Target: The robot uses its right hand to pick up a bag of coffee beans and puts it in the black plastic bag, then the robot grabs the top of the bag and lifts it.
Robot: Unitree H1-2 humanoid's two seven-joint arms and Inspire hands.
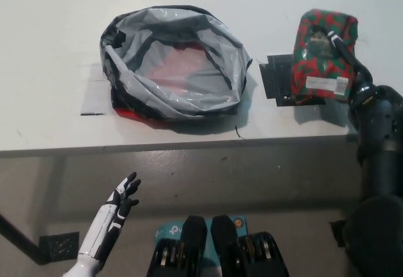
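The coffee bean bag [322, 56], red and green with a white label, is held up over the table's right side, casting a shadow below it. My black right hand [350, 63] is shut on its right edge. The black plastic bag [173, 63] sits open on the table to the left, its grey lining showing and something red inside. My white left hand [119, 203] rests open at the lower left, below the table edge.
A black square marker [276, 80] lies on the white table [50, 50] between the two bags. A short black mark [92, 113] sits left of the plastic bag. The table's front edge [189, 146] runs across the middle.
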